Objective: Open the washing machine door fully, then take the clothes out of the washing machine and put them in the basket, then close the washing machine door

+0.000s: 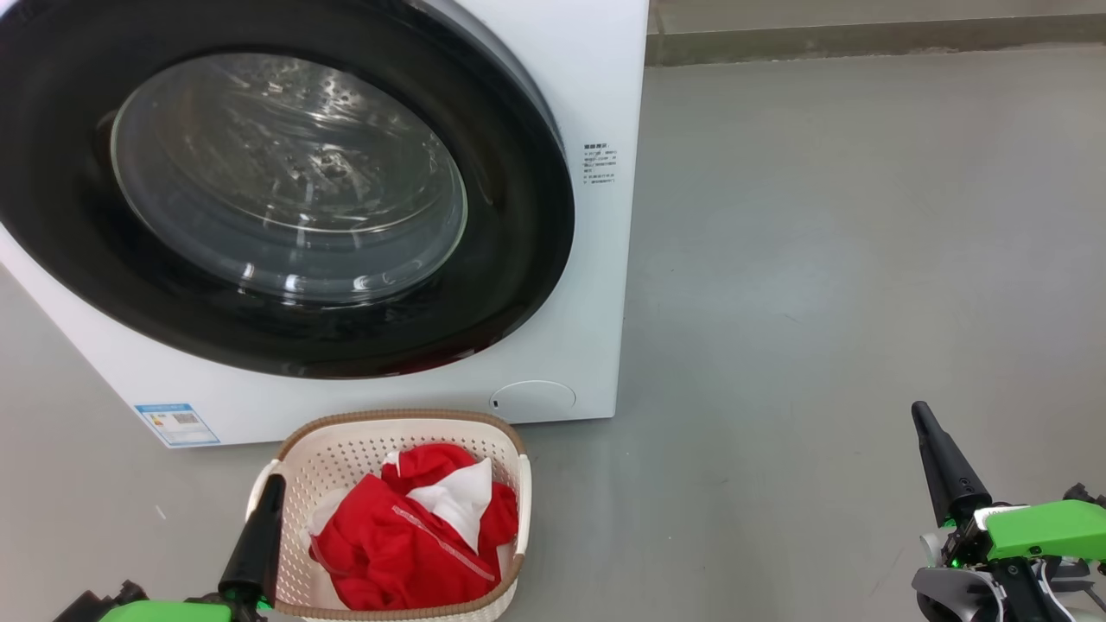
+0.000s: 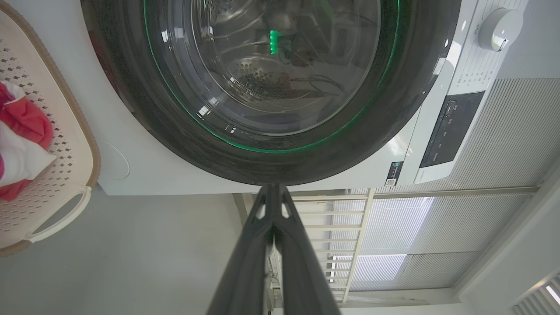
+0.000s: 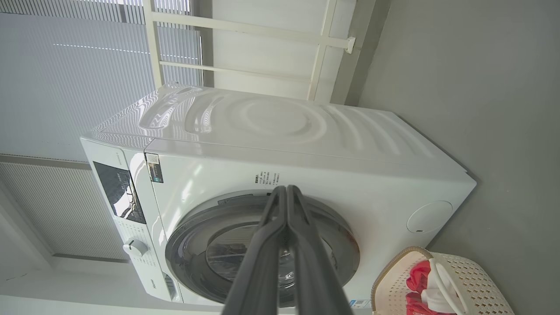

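left gripper (image 2: 272,189), basket (image 1: 393,421), grey floor (image 1: 821,259)

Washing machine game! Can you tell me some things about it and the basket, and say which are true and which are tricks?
1. The washing machine door is shut against the washing machine. True.
2. The clothes are inside the washing machine. False: the red and white clothes lie in the basket.
3. The basket stands on the floor in front of the washing machine. True.
4. The right tool is carrying a red garment. False: its fingers are pressed together with nothing between them, off to the side above the floor.
5. The left tool is wide open. False: its fingers are closed together, near the basket's left edge in the head view.
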